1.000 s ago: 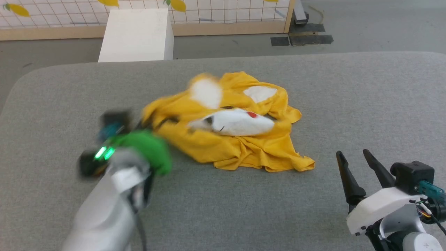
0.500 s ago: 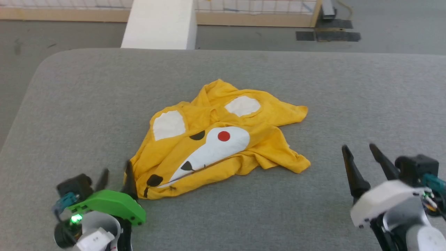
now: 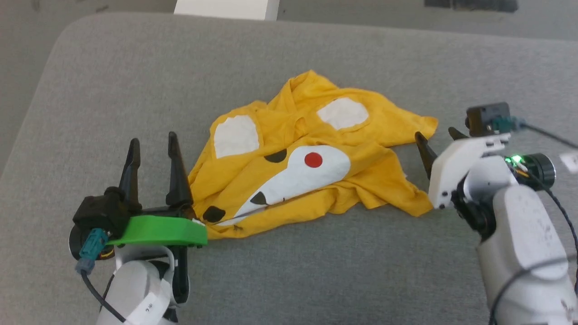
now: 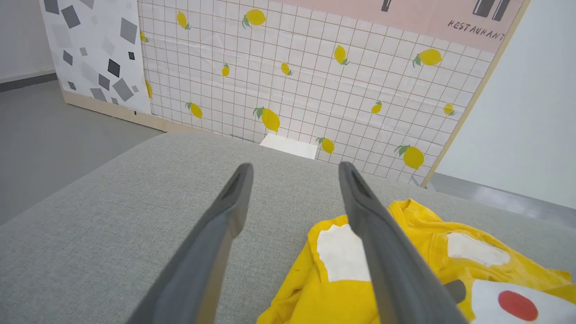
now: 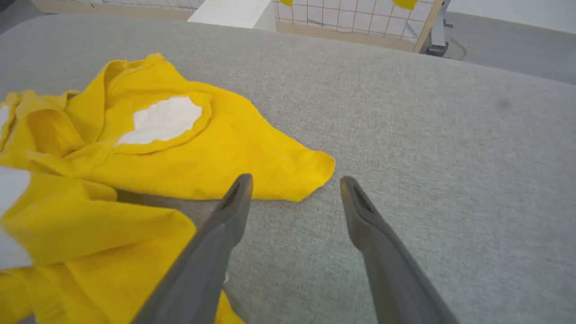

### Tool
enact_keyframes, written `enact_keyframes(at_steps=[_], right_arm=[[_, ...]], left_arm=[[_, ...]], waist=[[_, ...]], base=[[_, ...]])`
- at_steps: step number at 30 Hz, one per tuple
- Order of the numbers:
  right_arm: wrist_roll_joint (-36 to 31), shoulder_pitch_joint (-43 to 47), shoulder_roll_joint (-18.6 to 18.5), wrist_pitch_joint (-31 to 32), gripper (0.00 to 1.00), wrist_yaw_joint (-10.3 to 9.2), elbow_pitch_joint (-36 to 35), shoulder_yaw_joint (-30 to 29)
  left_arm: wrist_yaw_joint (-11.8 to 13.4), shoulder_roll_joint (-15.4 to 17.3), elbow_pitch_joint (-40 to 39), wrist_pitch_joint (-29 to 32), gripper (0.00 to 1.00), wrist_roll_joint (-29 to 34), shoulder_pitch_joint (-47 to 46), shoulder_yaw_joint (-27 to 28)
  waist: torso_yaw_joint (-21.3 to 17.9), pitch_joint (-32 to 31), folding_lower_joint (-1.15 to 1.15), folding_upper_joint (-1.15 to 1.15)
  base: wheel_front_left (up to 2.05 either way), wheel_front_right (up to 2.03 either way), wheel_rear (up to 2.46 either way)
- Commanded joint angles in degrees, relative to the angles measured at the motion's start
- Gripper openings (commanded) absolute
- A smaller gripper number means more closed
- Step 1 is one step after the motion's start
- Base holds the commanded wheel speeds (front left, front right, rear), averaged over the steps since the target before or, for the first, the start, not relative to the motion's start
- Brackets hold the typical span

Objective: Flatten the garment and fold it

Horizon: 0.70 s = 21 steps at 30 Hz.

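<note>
The garment, a mustard-yellow t-shirt with a cartoon face of white patches, a red dot and black spots, lies crumpled and partly spread in the middle of the grey padded surface. My left gripper stands open just left of its near-left edge, with nothing between the fingers; in the left wrist view the garment lies to the right of that gripper. My right gripper is open at the garment's right side. Its wrist view shows a yellow sleeve tip just ahead of the open gripper.
A white block stands beyond the surface's far edge. A tiled panel with lemon prints rises behind it in the left wrist view. Grey floor lies to the left of the surface's rounded corner.
My left gripper let go of the garment's edge and now stands open beside it. The right arm moved forward and inward to the garment's right side. The head camera tilted down.
</note>
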Motion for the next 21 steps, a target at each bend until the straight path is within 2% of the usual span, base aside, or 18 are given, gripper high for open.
enact_keyframes(at_steps=[1,3,7,8,9,10,11,12,16,21], right_arm=[[-0.67,-2.21,-0.05,2.21,1.00,-0.08,2.52,-0.39],[-1.57,-5.09,-0.05,5.21,1.00,-0.08,6.00,-0.70],[-1.54,-7.83,-0.05,10.32,1.00,-0.08,10.74,0.56],[-1.16,-8.08,-0.05,11.54,0.95,-0.08,11.52,1.04],[-0.64,-8.31,-0.05,12.31,0.50,-0.08,12.00,1.30],[-0.45,-8.39,-0.05,12.31,0.35,-0.08,12.04,1.36],[-0.47,-8.29,-0.05,11.91,0.08,-0.08,11.92,1.40],[-0.43,-8.02,-0.05,11.50,0.00,-0.08,11.77,1.16],[-0.06,-5.58,-0.51,8.05,0.00,-0.08,9.01,-1.55],[-1.06,1.71,-1.95,3.43,0.00,-0.08,0.50,-9.32]], left_arm=[[-1.22,-0.76,-0.13,-0.26,1.00,1.36,-0.26,0.92],[-3.05,-1.93,0.11,-0.26,1.00,2.84,-0.59,2.05],[-5.06,-3.04,1.03,-0.26,1.00,4.32,-0.88,3.48],[-5.38,-3.16,1.24,-0.26,1.00,4.53,-0.88,3.70],[-5.68,-3.27,1.49,-0.26,1.00,4.76,-0.86,3.97],[-5.88,-3.33,1.73,-0.26,1.00,4.89,-0.82,4.15],[-6.12,-3.39,2.05,-0.26,1.00,5.00,-0.73,4.38],[-6.33,-3.42,2.38,-0.26,1.00,5.11,-0.60,4.51],[-6.73,-3.46,3.70,-0.27,1.00,5.06,-0.12,4.77],[-7.19,-3.47,4.67,-0.27,1.00,5.46,1.04,4.86]], waist=[[2.26,2.89,0.00,0.00],[2.97,3.87,0.00,0.00],[3.57,4.37,0.00,0.00],[3.62,4.35,0.00,0.00],[3.63,4.24,0.00,0.00],[3.59,4.08,0.00,0.00],[3.45,3.74,0.00,0.00],[3.28,3.37,0.00,0.00],[2.21,1.36,0.00,0.00],[0.31,-2.09,0.00,0.00]], base=[[0.00,0.00,0.00],[0.00,0.00,0.00],[0.00,0.00,0.00],[0.00,0.00,0.00],[0.00,0.00,0.00],[0.00,0.00,0.00],[0.00,0.00,0.00],[0.00,0.00,0.00],[0.00,0.00,0.00],[0.00,0.00,0.00]])
